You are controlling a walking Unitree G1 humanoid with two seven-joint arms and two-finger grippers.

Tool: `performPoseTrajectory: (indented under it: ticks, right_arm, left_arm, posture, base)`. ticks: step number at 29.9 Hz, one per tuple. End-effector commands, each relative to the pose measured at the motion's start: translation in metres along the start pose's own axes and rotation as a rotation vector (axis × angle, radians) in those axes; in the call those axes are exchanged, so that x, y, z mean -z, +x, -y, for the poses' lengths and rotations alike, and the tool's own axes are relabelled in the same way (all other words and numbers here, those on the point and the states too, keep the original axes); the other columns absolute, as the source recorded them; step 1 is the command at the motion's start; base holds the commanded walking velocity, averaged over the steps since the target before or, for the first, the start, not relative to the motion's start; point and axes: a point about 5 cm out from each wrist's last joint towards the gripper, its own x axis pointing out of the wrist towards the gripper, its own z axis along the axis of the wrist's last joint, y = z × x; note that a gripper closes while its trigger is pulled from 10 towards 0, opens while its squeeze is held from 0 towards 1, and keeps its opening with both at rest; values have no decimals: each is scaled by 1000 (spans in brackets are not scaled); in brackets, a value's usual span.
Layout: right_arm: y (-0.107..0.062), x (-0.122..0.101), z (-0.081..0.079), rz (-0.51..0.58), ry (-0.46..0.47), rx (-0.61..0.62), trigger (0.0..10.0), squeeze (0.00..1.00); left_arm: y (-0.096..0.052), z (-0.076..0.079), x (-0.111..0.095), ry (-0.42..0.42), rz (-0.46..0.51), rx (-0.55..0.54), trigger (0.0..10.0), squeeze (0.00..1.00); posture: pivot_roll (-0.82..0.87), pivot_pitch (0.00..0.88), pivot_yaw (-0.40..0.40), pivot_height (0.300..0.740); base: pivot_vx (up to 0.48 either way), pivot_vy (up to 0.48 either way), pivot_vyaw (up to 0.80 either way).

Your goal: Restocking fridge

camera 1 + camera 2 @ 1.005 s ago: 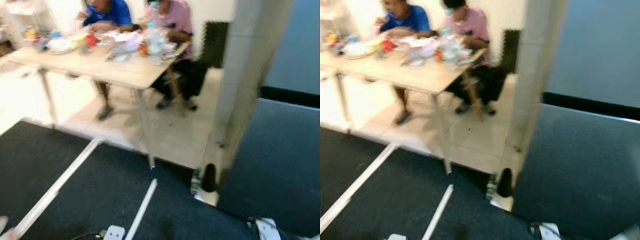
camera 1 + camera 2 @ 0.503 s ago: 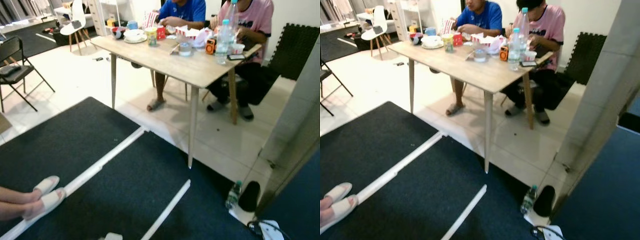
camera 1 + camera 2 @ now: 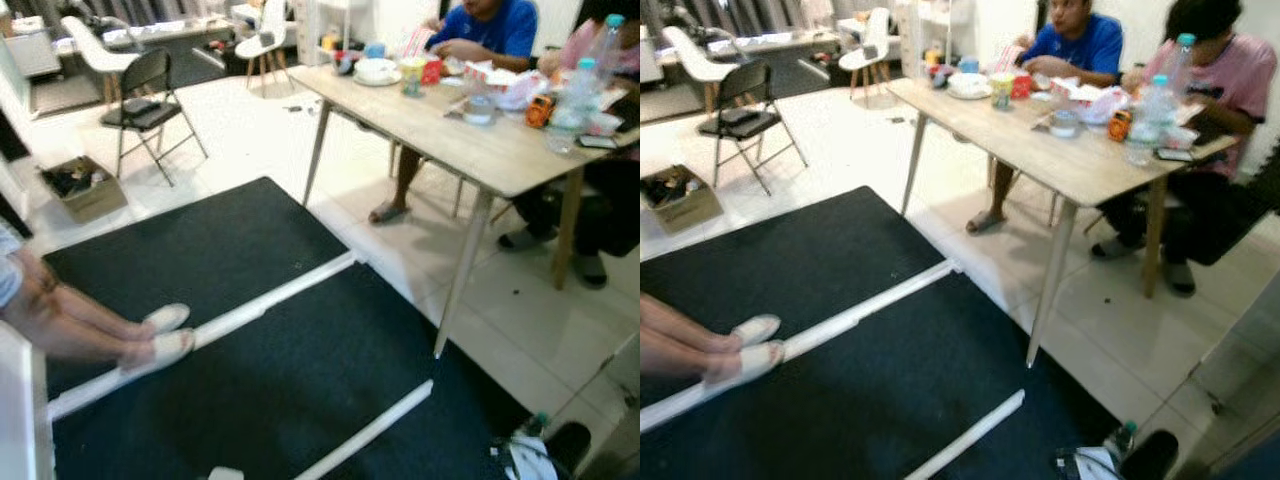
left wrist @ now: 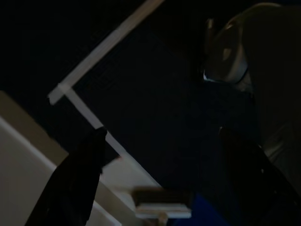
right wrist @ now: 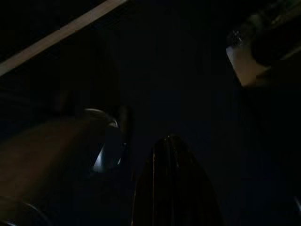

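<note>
The head view has swung to the robot's left since a second ago; well left of the table [image 3: 470, 135] now lie a person's slippered feet [image 3: 160, 335], a cardboard box [image 3: 85, 190] and a folding chair [image 3: 150, 100]. Left gripper [image 4: 160, 188] and right gripper [image 5: 174, 188] hang over dark mat; too dim to tell whether either is spread or closed. Where the fridge stands cannot be told; judged still searching, restocking not begun.

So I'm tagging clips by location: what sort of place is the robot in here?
Probably an open indoor room used for eating and work rather than a kitchen: a wooden table with food and bottles, people seated at it, a folding chair, and dark floor mats on tile.
</note>
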Motion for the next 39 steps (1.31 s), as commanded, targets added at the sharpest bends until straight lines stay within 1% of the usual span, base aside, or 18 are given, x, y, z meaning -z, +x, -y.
performPoseTrajectory:
  ticks: [1, 3, 4, 5, 8, 29, 39]
  right_arm:
    - [0, -2, -2, 8, -1, -4, 10000, 0]
    - [0, -1, -2, 7, -2, -1, 10000, 0]
    - [0, -1, -1, 6, 0, 6, 10000, 0]
    - [0, -1, -1, 4, -25, 9, 10000, 0]
    - [0, -1, -1, 3, -33, 8, 10000, 0]
    - [1, 2, -5, -12, -51, -9, 10000, 0]
    - [1, 3, -7, -20, -62, -17, 10000, 0]
  left_arm:
    - [1, 7, 1, 2, -4, 24, 10000, 0]
    - [2, 7, 1, -1, -3, 22, 10000, 0]
    - [2, 7, 0, -4, -1, 19, 10000, 0]
    - [2, 7, 0, -6, 0, 14, 10000, 0]
    - [2, 7, 0, -6, 0, 13, 10000, 0]
    - [1, 6, 7, -22, -17, 8, 10000, 0]
    - [1, 7, 10, -28, -23, 12, 10000, 0]
  posture:
    - [-29, 0, 17, 740]
    - [-28, 0, 16, 740]
    - [-28, 0, 16, 740]
    - [-28, 0, 16, 740]
    - [-28, 0, 16, 740]
    - [-24, 0, 13, 740]
    - [-24, 0, 10, 740]
  base:
    - [0, 0, 781]
    - [0, 0, 725]
    - [0, 0, 0]
    - [0, 0, 0]
    - [0, 0, 0]
    - [0, 0, 0]
    - [194, 0, 0]
